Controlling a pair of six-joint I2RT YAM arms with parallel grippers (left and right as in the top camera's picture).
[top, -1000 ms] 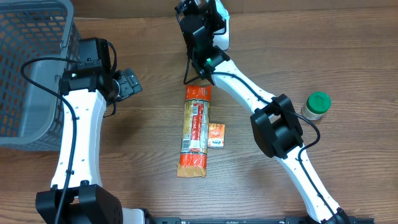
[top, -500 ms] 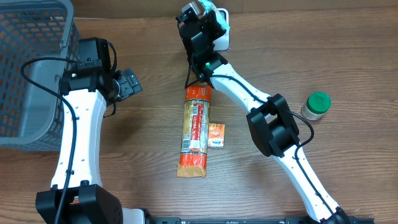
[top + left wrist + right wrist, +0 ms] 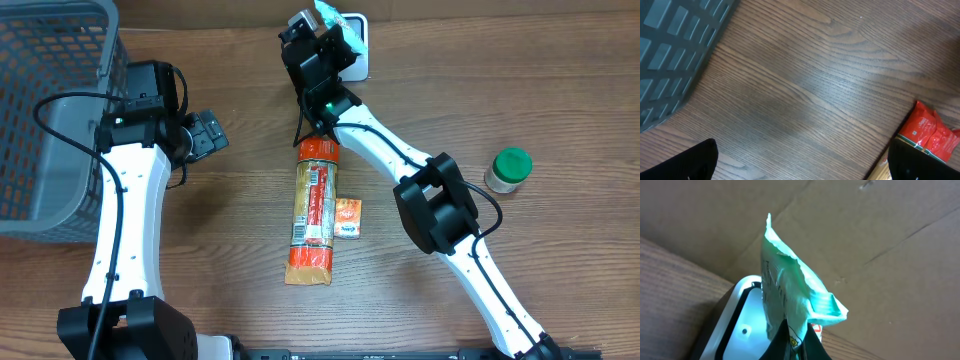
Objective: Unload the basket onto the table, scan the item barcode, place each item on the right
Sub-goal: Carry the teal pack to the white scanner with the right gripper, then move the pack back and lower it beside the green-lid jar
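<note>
At the far left, a grey mesh basket (image 3: pixel 40 110) is seen standing on the wooden table (image 3: pixel 560 90), and its slatted wall is caught again in the top-left corner of the left wrist view. Just beside it, the left gripper (image 3: pixel 205 135) is held over bare wood with its jaws spread wide: from the wrist camera only the two dark fingertips (image 3: pixel 690 160) are seen, one at each bottom corner of the picture, with nothing between them but tabletop. Moving right, a long orange and red snack package (image 3: pixel 313 210) is laid lengthwise near the middle of the table, its crimped red end poking into the left wrist view at the lower right. A small orange sachet (image 3: pixel 347 217) is set just beside the package on its right, flat on the wood. Up at the back edge, the right gripper (image 3: pixel 325 28) is found pressed together on a mint-green packet (image 3: pixel 328 15), and there is the item itself, pinched at its lower edge and held upright. From the right wrist camera the packet (image 3: pixel 790 290) is shown standing tall out of the dark fingers (image 3: pixel 780 347), raised just in front of a white scanner (image 3: pixel 732 317) with a cardboard wall (image 3: pixel 880 240) behind. No barcode can be made out on it. Well apart at the far right, a small jar with a green lid (image 3: pixel 509 168) is left standing on its own.
</note>
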